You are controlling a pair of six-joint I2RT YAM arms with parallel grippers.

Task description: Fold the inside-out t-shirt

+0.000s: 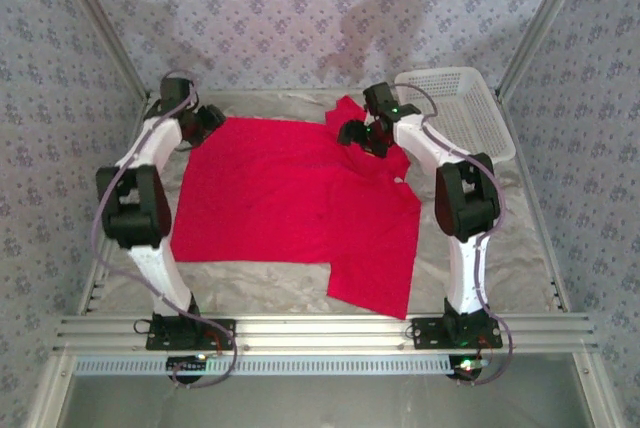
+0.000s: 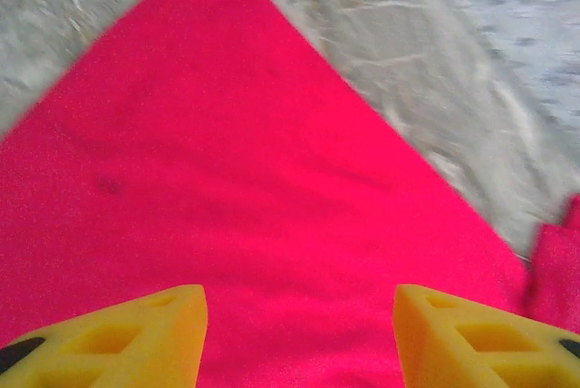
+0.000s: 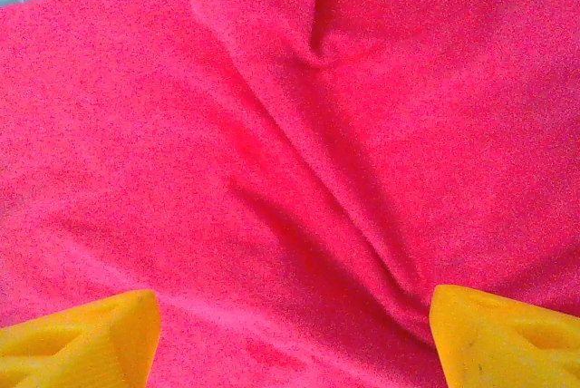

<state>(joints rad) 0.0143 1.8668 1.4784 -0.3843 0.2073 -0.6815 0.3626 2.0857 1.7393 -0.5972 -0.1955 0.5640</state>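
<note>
1. The red t-shirt (image 1: 290, 198) is spread mostly flat across the middle of the tabletop (image 1: 515, 248). That's presumably so its edges and corners can be reached. One flap is stuck out toward the near edge on the right, and the far right part is bunched up a bit.
2. The left hand (image 1: 205, 120) is moving quickly over the shirt's far left corner. In its wrist view the yellow fingers (image 2: 127, 334) are held moderately apart, with only flat cloth showing in the gap, so nothing is pinched. The corner's tip is seen just ahead of them, with bare tabletop on both sides. It looks like a corner grab is being lined up.
3. The right hand (image 1: 362, 135) is held over the rumpled far right area. Its fingers (image 3: 82, 343) are spread noticeably wider than the left's, and nothing is gripped there either. A diagonal ridge of cloth runs across the gap, so the wide spread is probably meant to take in that thicker fold.
4. The left hand isn't actually touching the fabric. Whether the right hand is can't be told from these views.
5. A white basket (image 1: 465, 108) is sat at the far right, just beyond the shirt and apart from it. It doesn't seem to be involved.
6. The folding is judged to be barely begun. The far edge would likely need to be lifted by both hands together, and the bunched right side could get dragged unevenly.
</note>
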